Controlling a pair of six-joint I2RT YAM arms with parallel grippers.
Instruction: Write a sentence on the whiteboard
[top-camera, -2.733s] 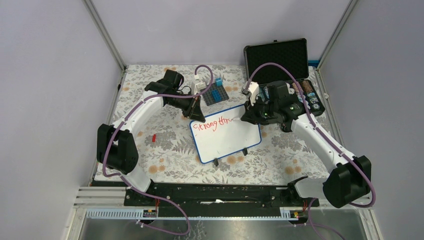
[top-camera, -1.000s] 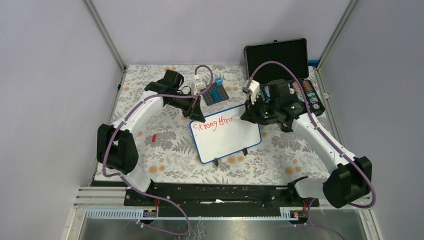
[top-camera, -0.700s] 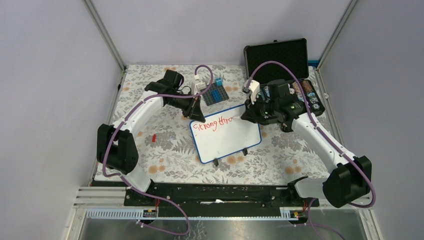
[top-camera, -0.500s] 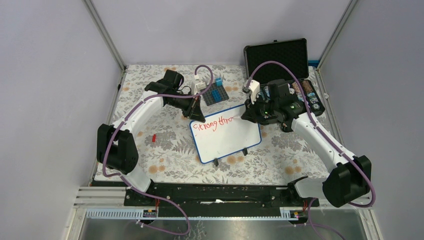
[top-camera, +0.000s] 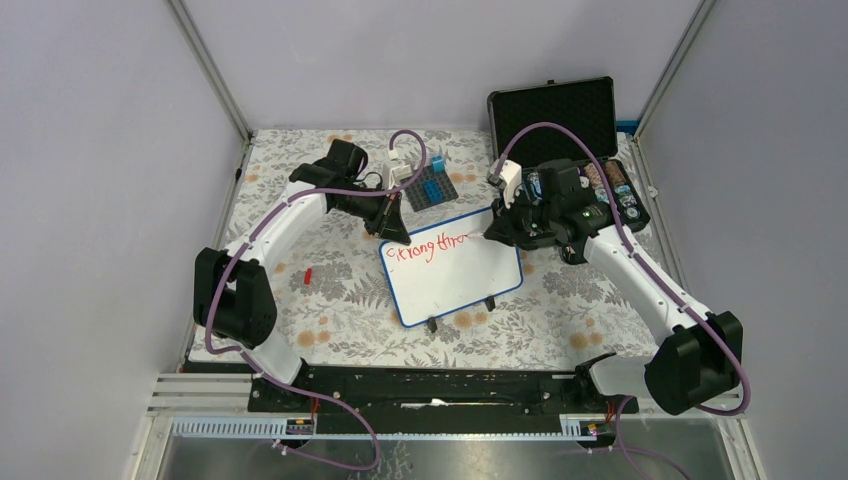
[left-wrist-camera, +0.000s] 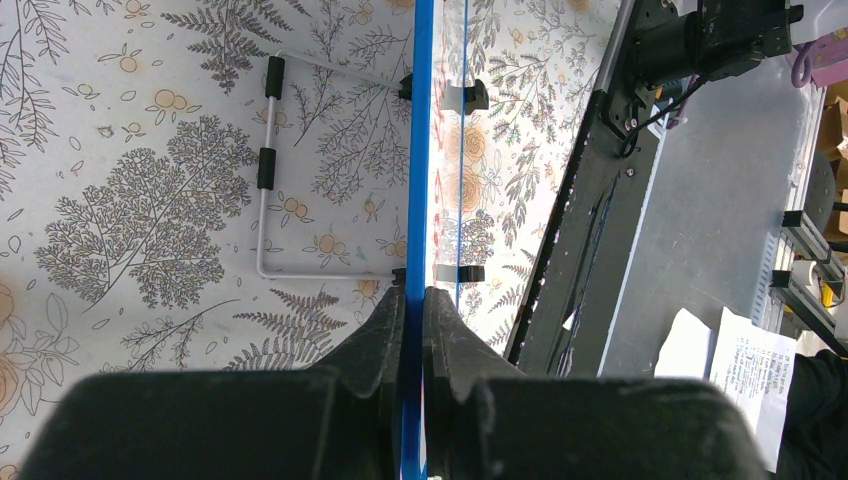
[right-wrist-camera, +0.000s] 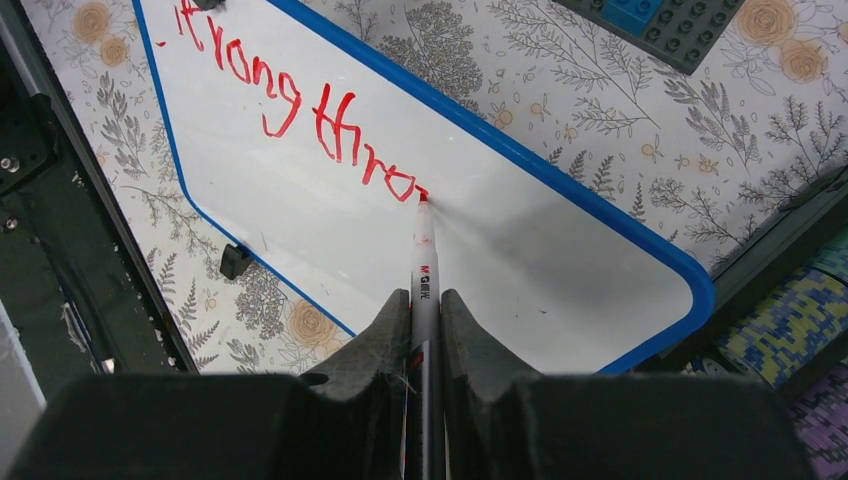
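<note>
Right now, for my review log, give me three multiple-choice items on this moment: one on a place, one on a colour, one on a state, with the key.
1. Where does the left pincer hold the whiteboard?
A. by a black foot
B. by its wire stand
C. on its blue rim

2. What colour is the writing on the board?
A. blue
B. red
C. black

3. What state is the right pincer in?
A. shut on the marker
B. open and empty
C. shut on the board's rim

Key:
1 C: the left wrist view shows both fingers pinching the blue edge.
2 B: the letters are red in the right wrist view.
3 A: the fingers clamp the pen's barrel, with its tip at the last letter.
</note>
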